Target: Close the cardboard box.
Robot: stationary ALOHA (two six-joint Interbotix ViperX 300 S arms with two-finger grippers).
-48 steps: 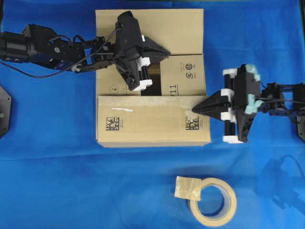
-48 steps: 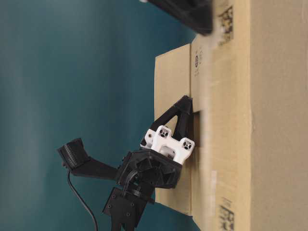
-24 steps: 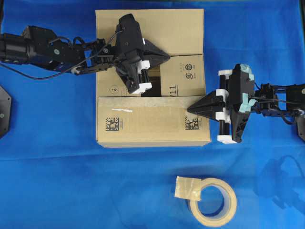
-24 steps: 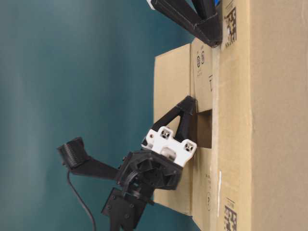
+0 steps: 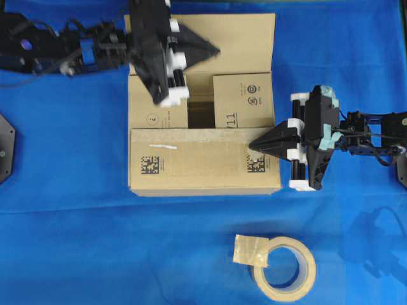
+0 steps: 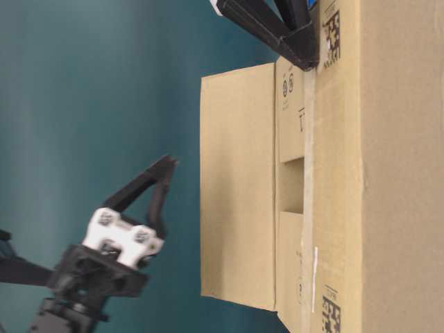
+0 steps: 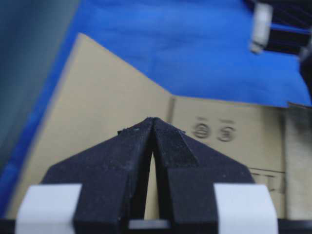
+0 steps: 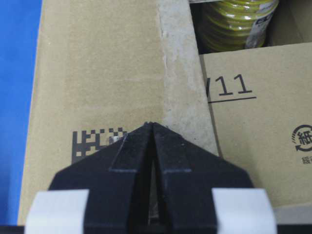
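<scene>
Right hand (image 5: 252,145) closed on cardboard box (image 5: 202,159), contents mostly hidden

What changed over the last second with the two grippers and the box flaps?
The left gripper lifted off the cardboard box and pulled back toward the far edge, jaws shut; the far flap it had been pressing has sprung up. The right gripper slid inward onto the near flap beside the printed code, shut, and is pressing there. The gap between the inner flaps and the tape roll are unchanged.

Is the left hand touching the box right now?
No, the table-level view shows the left hand hanging clear of the cardboard box's far flap.
</scene>
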